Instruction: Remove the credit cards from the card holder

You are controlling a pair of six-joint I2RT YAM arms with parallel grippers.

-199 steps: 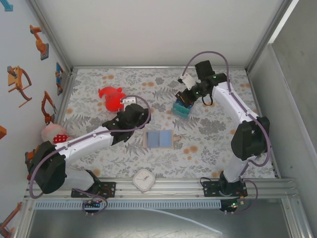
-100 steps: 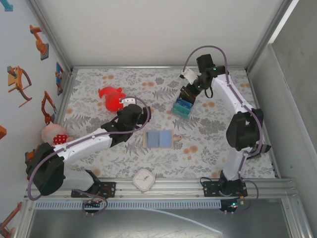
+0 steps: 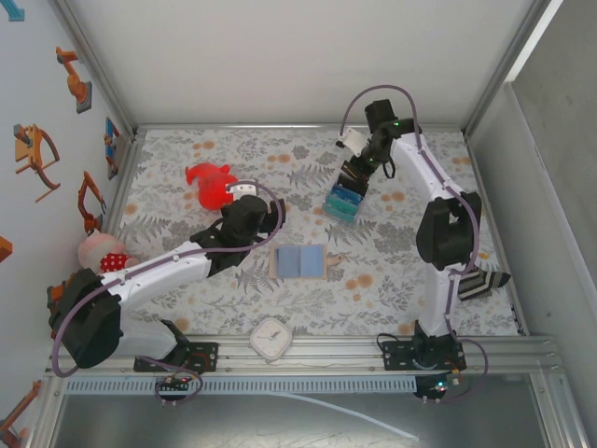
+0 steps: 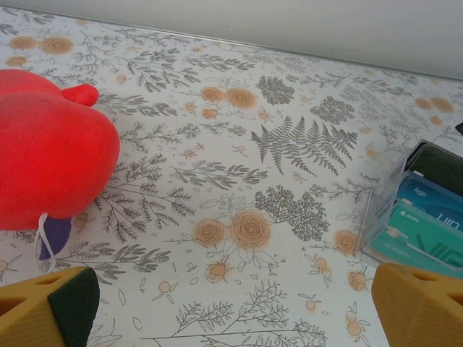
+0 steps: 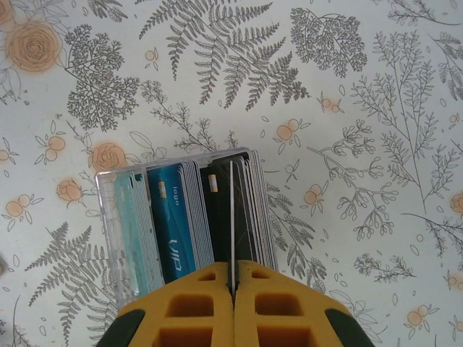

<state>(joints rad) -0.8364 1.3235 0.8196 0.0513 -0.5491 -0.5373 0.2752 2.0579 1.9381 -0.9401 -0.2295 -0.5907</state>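
The red toy (image 4: 43, 152) is cut off at the left edge and the clear box (image 4: 416, 210) at the right edge. The right hand (image 5: 233, 278) covers the thin card's (image 5: 231, 217) near end, which is pinched between its fingers.

L pincer (image 4: 235, 309) wide open, raised; R pincer (image 5: 234, 271) pinched on credit card (image 5: 231, 210).

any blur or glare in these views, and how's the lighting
Top external: soft even light, no hard shadows or glare. Left wrist: the left gripper at the bottom corners looks soft, the red plush clearer. Right wrist: crisp on the clear card box and the pinched card.
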